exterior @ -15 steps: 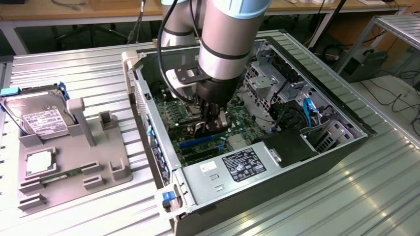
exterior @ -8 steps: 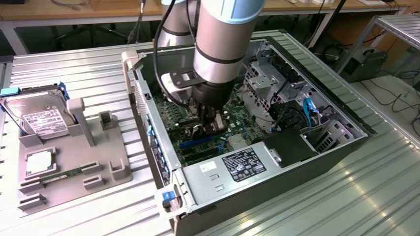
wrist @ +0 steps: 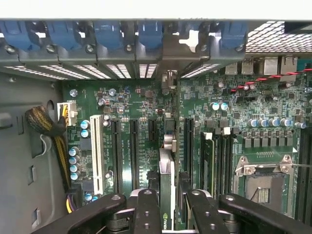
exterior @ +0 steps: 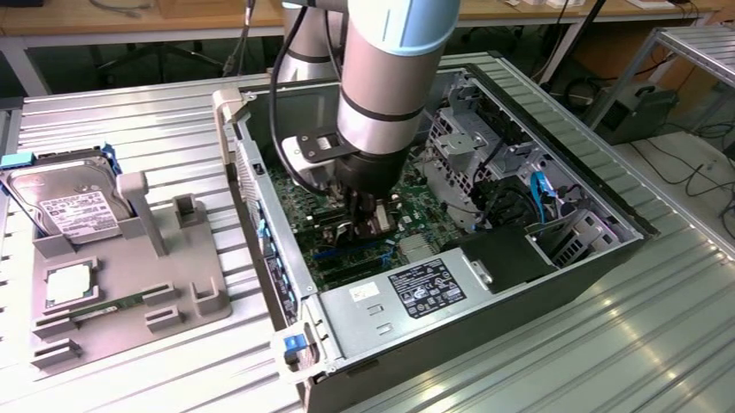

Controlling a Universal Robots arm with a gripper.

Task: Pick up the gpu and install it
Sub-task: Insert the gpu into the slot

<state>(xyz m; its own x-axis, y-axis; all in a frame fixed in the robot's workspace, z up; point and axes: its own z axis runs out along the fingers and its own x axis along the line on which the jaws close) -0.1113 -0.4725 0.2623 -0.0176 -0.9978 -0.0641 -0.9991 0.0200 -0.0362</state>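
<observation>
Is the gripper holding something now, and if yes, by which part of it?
Yes. The gripper holds the gpu, pinched on its two flat faces near the top edge. The card stands on edge over the motherboard slots inside the computer case.

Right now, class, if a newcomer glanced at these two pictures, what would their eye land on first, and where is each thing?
First comes the big silver arm reaching down into the open computer case, its gripper low over the green motherboard. In the wrist view the gpu stands on edge between the fingers, above the expansion slots. On the exterior view's left, a hard drive sits in a grey holder.
</observation>
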